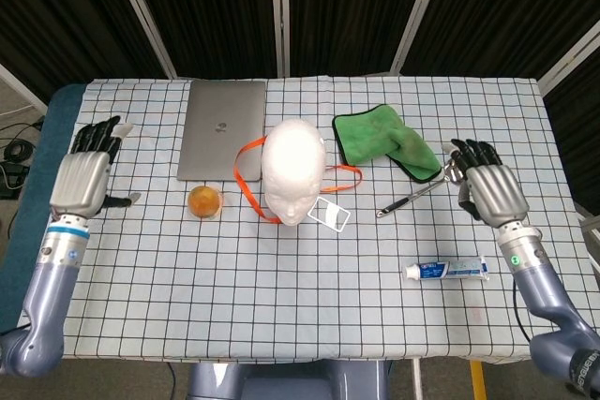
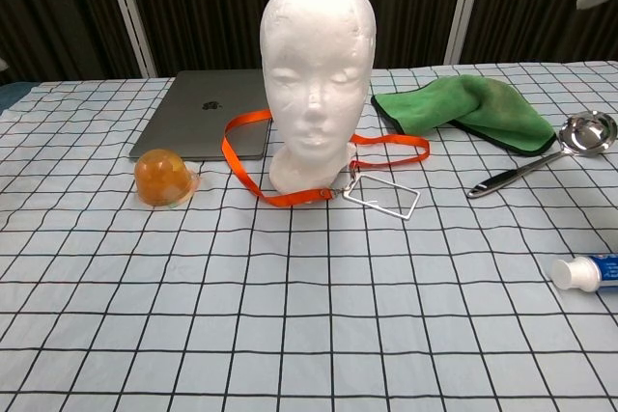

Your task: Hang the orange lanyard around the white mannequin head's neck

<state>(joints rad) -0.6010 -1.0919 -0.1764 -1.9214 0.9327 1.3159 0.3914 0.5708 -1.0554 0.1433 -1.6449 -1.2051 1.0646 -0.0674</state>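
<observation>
Where the white mannequin head [image 2: 317,74] stands upright mid-table, face toward the chest cam, orange lanyard [image 2: 253,171] already loops round base of neck: strap out to robot's left in an arc, round front, other end trailing right across the cloth, w/ clear badge holder [image 2: 382,196] lying flat just in front-right of base. Both hands well apart from head, out near table edges, raised, holding nothing. Left hand [image 1: 82,178] over far-left edge, back of hand up, fingers [image 1: 97,134] straight & slightly apart. Right hand [image 1: 489,188] over far-right side, fingers partly curled, just beside bowl end of metal ladle [image 2: 539,152]. Behind head to the left: closed grey laptop [image 2: 210,123]. Near laptop's front-left corner: orange jelly-like cup [image 2: 161,178]. Right of head: crumpled green cloth [image 2: 471,107], ladle handle angled toward table front just beside it. Nearer front-right: toothpaste tube [image 1: 447,271] lying flat, cap pointing left. Under everything, checked tablecloth [image 2: 290,315].
</observation>
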